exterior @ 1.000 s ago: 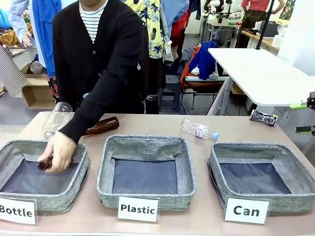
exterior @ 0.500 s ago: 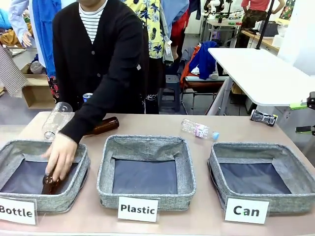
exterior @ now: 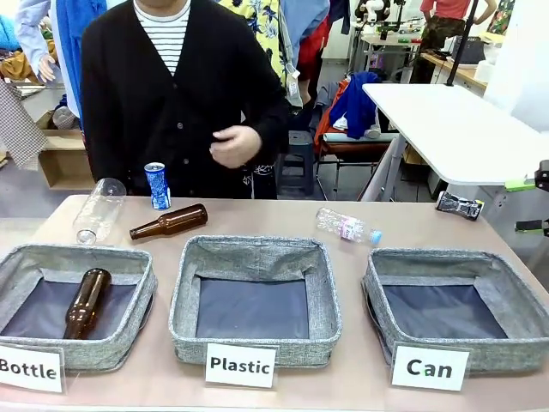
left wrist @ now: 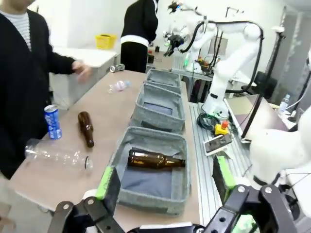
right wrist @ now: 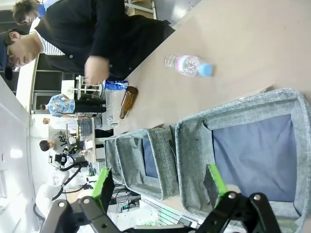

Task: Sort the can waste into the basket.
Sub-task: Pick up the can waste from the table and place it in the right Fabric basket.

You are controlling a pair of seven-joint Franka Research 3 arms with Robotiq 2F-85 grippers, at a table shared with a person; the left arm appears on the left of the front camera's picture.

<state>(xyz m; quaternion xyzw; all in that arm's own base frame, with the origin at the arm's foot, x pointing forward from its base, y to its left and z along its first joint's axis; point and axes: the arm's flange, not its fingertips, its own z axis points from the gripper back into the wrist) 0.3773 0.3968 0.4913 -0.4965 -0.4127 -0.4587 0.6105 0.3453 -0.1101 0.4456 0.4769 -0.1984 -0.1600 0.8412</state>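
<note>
Since a moment ago the person's hand (exterior: 233,146) has come out of the Bottle basket (exterior: 51,255) and is now held up in front of the chest. It has left a brown bottle (exterior: 86,302) lying on that basket's dark liner. With the arm out of the way, the blue can (exterior: 156,185) stands in plain sight, upright near the far edge of the table (exterior: 412,230), just behind a second brown bottle (exterior: 169,221) that lies on its side. A clear plastic bottle (exterior: 99,209) lies to the can's left. A small plastic bottle (exterior: 346,227) with a blue cap lies farther right, behind the gap between the Plastic basket (exterior: 255,247) and the Can basket (exterior: 446,257).

The crushed can (exterior: 459,204) lies at the table's far right corner, behind the Can basket and apart from it. Both cans are on the tabletop, outside the basket.

From the left wrist, the left gripper (left wrist: 164,178) points nearly level with its jaws spread wide, short of the Bottle basket, green pads well apart, gripping and touching nothing. From the right wrist, the right gripper (right wrist: 158,183) is just as wide open off to the right of the Can basket, with nothing between its fingers.
</note>
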